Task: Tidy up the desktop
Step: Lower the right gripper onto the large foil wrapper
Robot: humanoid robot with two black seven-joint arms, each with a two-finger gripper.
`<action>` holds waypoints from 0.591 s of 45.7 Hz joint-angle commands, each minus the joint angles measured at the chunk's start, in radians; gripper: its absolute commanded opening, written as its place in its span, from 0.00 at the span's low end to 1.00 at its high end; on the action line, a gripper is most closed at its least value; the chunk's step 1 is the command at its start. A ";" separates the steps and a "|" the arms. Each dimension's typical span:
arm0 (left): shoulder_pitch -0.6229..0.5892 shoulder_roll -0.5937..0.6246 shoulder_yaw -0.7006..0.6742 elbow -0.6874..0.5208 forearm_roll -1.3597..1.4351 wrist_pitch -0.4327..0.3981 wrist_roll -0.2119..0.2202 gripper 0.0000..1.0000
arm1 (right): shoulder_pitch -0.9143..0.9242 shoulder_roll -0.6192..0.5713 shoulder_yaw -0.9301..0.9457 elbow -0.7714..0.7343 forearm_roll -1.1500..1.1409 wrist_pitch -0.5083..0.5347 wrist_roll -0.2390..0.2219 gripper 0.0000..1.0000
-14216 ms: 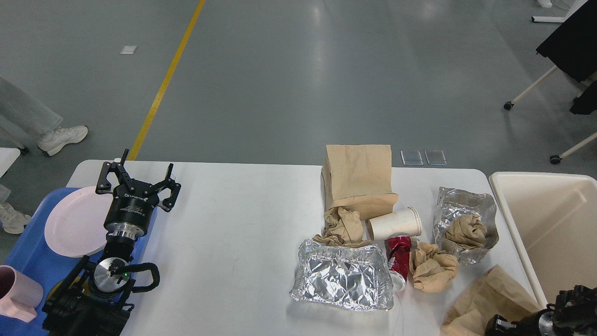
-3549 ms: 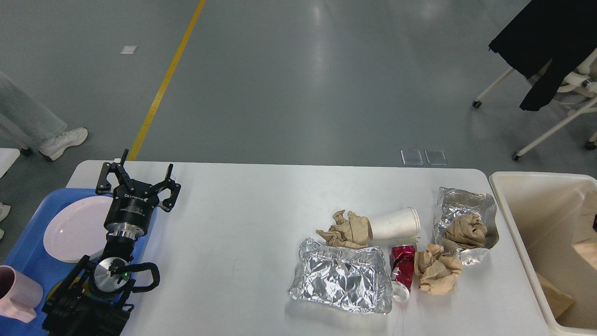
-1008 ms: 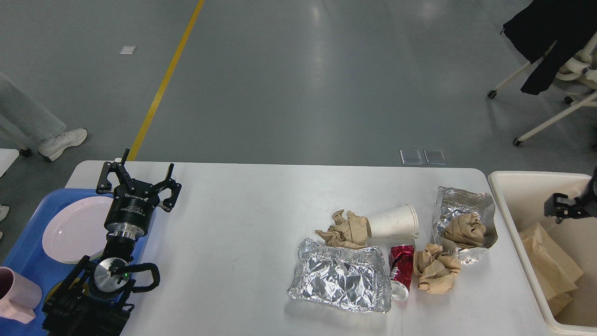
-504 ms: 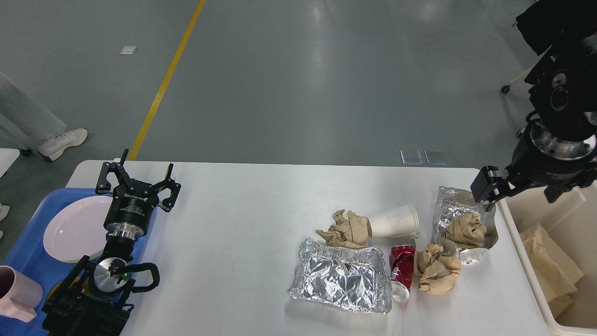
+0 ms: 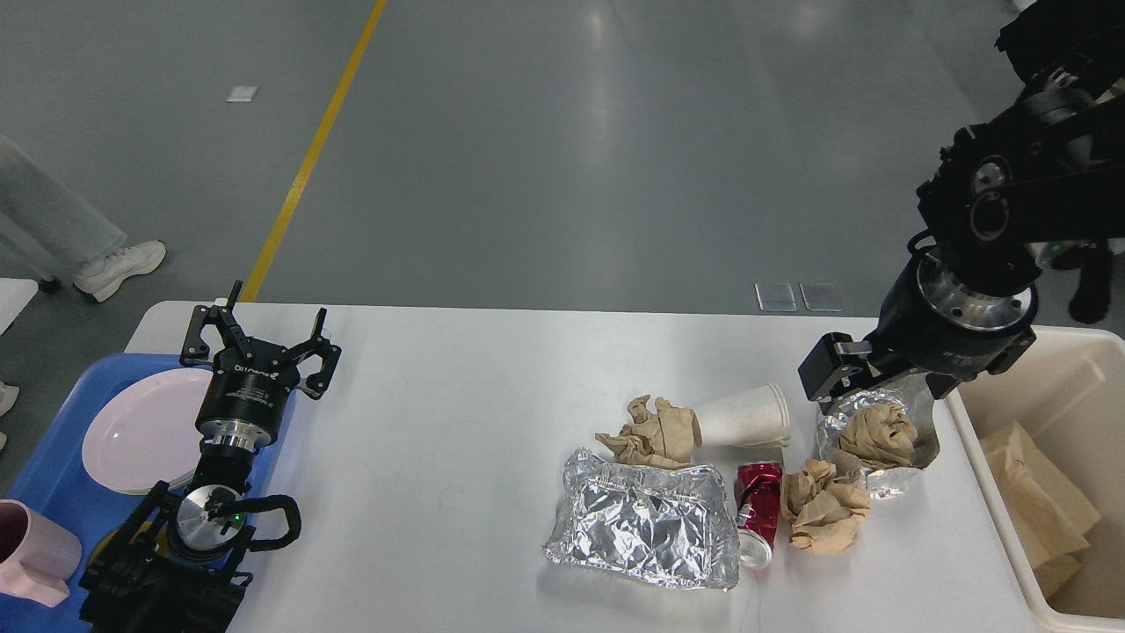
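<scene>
The white desktop [image 5: 457,422] holds litter at its right half: a large crumpled foil tray [image 5: 642,523], a crushed red can [image 5: 758,510], a white paper cup [image 5: 743,413] on its side, and two brown paper wads [image 5: 650,431] [image 5: 822,505]. A smaller foil container [image 5: 914,453] holds another paper wad [image 5: 874,435]. My right gripper [image 5: 883,387] hangs open, pointing down high above the desktop, empty. My left gripper [image 5: 259,338] is open and empty, level and pointing forward at the desktop's left edge.
A cream bin [image 5: 1081,378] stands off the right edge with brown paper bags [image 5: 1041,501] inside. A blue tray [image 5: 53,475] at the left holds a pink plate [image 5: 141,431] and a pink cup [image 5: 31,549]. A person's shoe [image 5: 119,259] is on the floor at the left.
My right arm has swung left from over the bin to above the small foil container. The brown paper bags that lay on the desktop earlier are in the bin. The left arm has not moved.
</scene>
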 commanded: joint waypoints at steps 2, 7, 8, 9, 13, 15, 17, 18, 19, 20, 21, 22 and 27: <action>0.000 0.000 0.000 0.000 0.001 0.000 0.000 0.96 | -0.084 0.077 0.075 -0.033 0.000 -0.042 0.000 1.00; 0.000 0.000 0.000 0.000 0.001 0.000 0.000 0.96 | -0.177 0.148 0.204 -0.033 -0.009 -0.110 -0.003 1.00; 0.000 0.000 0.000 0.000 0.001 0.000 0.000 0.96 | -0.202 0.160 0.230 -0.034 -0.015 -0.126 -0.006 1.00; 0.000 0.000 0.000 0.000 0.001 0.000 0.000 0.96 | -0.225 0.168 0.256 -0.039 -0.026 -0.145 -0.009 1.00; 0.000 0.000 0.000 0.000 0.001 0.000 0.002 0.96 | -0.340 0.195 0.362 -0.080 -0.129 -0.229 -0.013 1.00; 0.000 0.000 0.000 0.000 0.001 0.000 0.002 0.96 | -0.384 0.221 0.393 -0.103 -0.196 -0.248 -0.018 1.00; 0.000 0.000 0.000 0.000 0.001 0.000 0.000 0.96 | -0.418 0.255 0.414 -0.112 -0.270 -0.268 -0.016 0.98; 0.000 0.000 0.000 0.000 0.001 0.000 0.002 0.96 | -0.433 0.267 0.425 -0.112 -0.312 -0.274 -0.016 0.98; 0.000 -0.002 0.000 0.000 0.001 0.000 0.002 0.96 | -0.450 0.278 0.436 -0.114 -0.358 -0.280 -0.016 0.98; 0.000 -0.002 0.000 0.000 0.001 0.000 0.002 0.96 | -0.469 0.286 0.445 -0.115 -0.412 -0.286 -0.016 0.98; 0.000 0.000 0.000 0.000 0.001 0.000 0.002 0.96 | -0.490 0.292 0.452 -0.117 -0.473 -0.289 -0.016 0.98; 0.000 -0.002 0.000 0.000 0.001 0.000 0.002 0.96 | -0.510 0.295 0.460 -0.121 -0.536 -0.289 -0.016 0.98; 0.000 0.000 0.000 0.000 0.001 0.000 0.002 0.96 | -0.630 0.350 0.486 -0.158 -0.823 -0.286 -0.015 0.99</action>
